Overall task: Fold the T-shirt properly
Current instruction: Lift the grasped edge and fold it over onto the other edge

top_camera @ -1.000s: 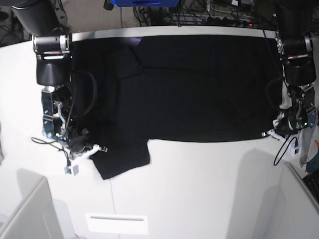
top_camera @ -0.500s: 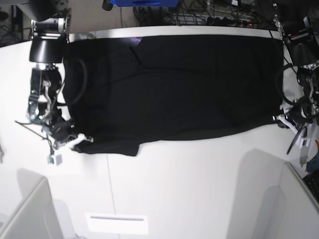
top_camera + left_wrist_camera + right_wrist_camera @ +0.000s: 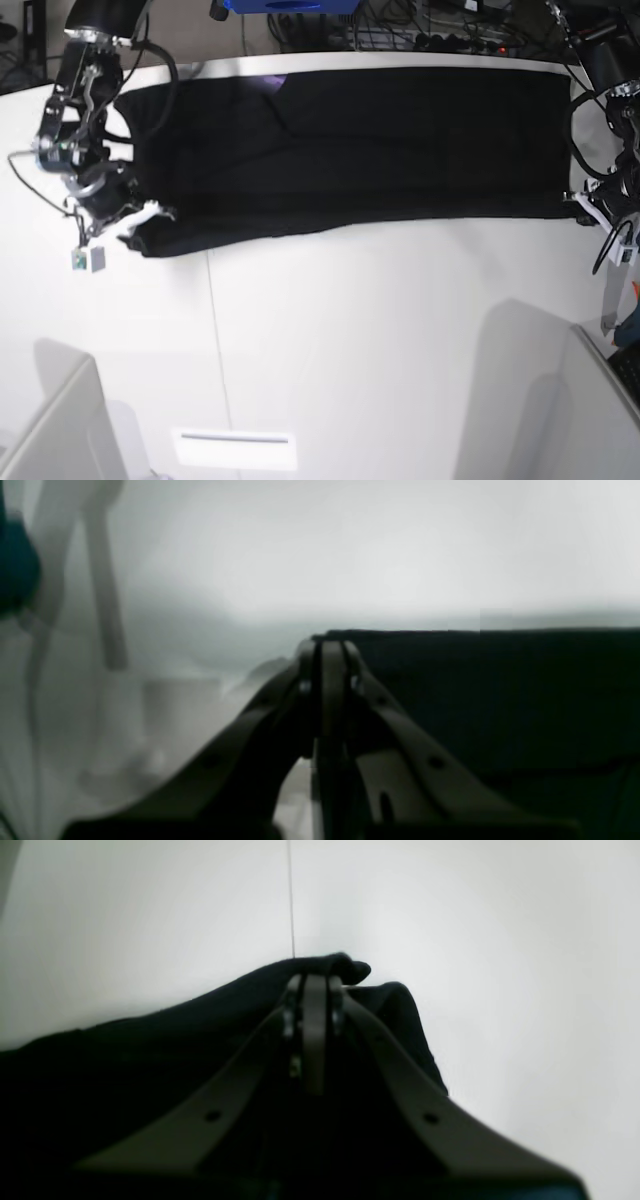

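The right gripper (image 3: 150, 212) sits at the left of the base view, over the near left corner of the T-shirt (image 3: 350, 150). Its jaws are closed on a bunched fold of black cloth; in the right wrist view the cloth (image 3: 330, 965) humps over the tips of the right gripper (image 3: 315, 982) and drapes away to both sides.

The T-shirt lies spread across the far half of the white worktop (image 3: 380, 340) as a long black band running from one arm to the other. Only the plain black side shows. Its near edge runs almost straight, its far edge follows the far edge of the worktop, and a faint diagonal crease shows left of centre.

The left gripper (image 3: 590, 205) sits at the right of the base view, at the near right corner of the cloth. Its jaws are pressed together; the blurred left wrist view shows the left gripper (image 3: 327, 647) at the cloth's corner (image 3: 475, 690).
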Controlling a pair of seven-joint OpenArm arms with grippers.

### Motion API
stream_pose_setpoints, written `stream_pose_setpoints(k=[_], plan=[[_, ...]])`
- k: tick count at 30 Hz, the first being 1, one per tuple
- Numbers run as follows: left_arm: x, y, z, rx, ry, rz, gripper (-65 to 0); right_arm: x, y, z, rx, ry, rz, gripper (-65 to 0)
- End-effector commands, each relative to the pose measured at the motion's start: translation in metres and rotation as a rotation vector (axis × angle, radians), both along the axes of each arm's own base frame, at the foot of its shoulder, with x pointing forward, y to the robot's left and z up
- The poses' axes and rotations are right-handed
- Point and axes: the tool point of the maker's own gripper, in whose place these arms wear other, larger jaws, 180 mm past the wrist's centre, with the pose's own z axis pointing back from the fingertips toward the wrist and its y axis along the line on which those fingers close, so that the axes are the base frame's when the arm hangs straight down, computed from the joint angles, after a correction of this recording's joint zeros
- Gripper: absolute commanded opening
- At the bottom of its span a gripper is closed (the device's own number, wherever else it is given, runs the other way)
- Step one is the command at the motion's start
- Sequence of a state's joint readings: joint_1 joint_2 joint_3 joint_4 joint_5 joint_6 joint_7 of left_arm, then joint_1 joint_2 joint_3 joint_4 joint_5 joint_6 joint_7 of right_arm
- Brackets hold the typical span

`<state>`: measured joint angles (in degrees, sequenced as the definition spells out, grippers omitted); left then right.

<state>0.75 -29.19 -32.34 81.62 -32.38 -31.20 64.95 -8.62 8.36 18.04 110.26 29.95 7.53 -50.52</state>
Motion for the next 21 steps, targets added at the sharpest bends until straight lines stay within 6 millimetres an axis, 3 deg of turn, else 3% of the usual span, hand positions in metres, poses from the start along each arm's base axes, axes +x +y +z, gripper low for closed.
stream_pose_setpoints(k=[1,5,9,13,21], plan=[[0.002,0.007,0.014,0.038,-0.026,-0.011,-65.0,0.001,-0.002,0.014,-0.009,-0.046,-0.007,-65.0],[-0.013,-0.008,0.011,0.059,-0.014,-0.055,-65.0,-0.029,-0.003,0.001,0.019,0.001,-0.046,-65.0],[-0.035,0.002,0.014,0.087,-0.006,-0.030,-65.0,-0.059,0.003,-0.011,0.152,0.047,-0.060,-65.0],[-0.048,0.005,0.014,0.109,0.014,-0.034,-65.0,-0.079,-0.001,-0.011,0.276,0.060,-0.094,-65.0],[-0.059,0.005,0.008,0.108,0.043,-0.035,-65.0,-0.116,0.014,-0.014,0.452,0.124,-0.080,-65.0]])
